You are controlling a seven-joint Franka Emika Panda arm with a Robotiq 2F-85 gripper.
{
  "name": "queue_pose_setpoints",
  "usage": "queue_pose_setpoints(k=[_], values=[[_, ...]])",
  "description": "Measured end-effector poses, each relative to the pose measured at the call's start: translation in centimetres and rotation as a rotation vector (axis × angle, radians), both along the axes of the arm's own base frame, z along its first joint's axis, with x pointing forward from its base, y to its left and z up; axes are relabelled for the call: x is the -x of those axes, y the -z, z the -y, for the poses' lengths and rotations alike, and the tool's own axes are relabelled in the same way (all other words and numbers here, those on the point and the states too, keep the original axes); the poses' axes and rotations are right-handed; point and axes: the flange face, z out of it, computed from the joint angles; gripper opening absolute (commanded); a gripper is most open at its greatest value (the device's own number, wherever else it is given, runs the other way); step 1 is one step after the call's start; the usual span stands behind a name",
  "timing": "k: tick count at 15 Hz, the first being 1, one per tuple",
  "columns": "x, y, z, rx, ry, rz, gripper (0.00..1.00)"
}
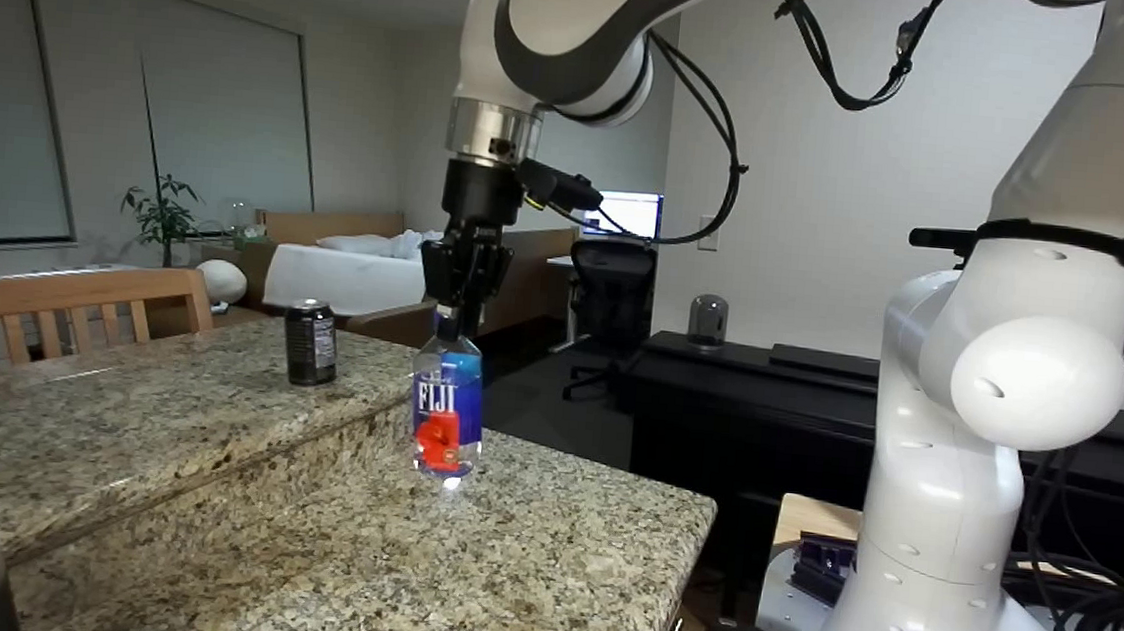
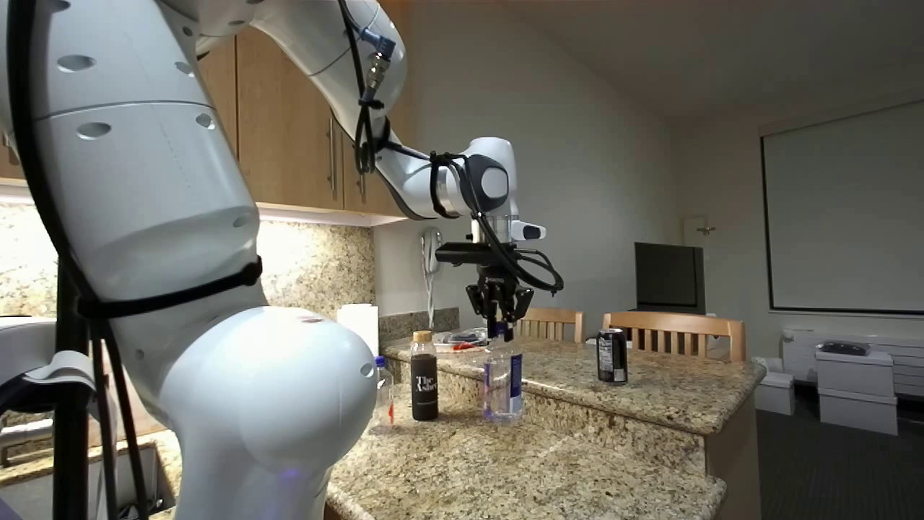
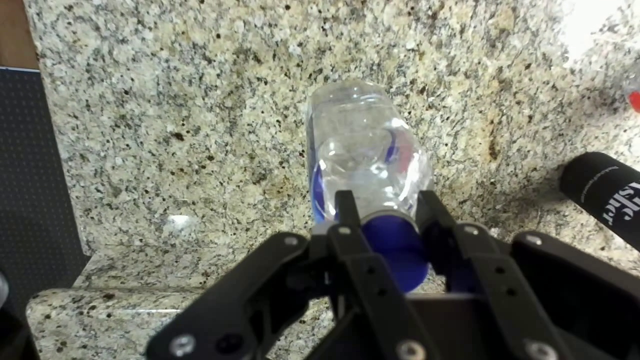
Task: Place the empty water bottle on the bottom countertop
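Gripping the cap [image 3: 395, 255], the end effector [image 2: 499, 331] sits above the water bottle [image 1: 447, 407].

water bottle [image 1: 447, 412] | blue-capped | upright | over speckled bottom countertop [image 1: 522, 563], contact unclear

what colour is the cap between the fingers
Dark blue; the cap shows best in the wrist view.

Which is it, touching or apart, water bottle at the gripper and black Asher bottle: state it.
Apart. The wrist view shows it: a stretch of the speckled bottom countertop lies between the water bottle and the black Asher bottle.
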Motion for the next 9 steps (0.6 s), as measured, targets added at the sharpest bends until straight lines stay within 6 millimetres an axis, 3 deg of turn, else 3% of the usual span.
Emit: queue_pose_setpoints(k=[9], values=[[-1.3,4.8,0.5,0.003,0.016,-0.045,0.15]])
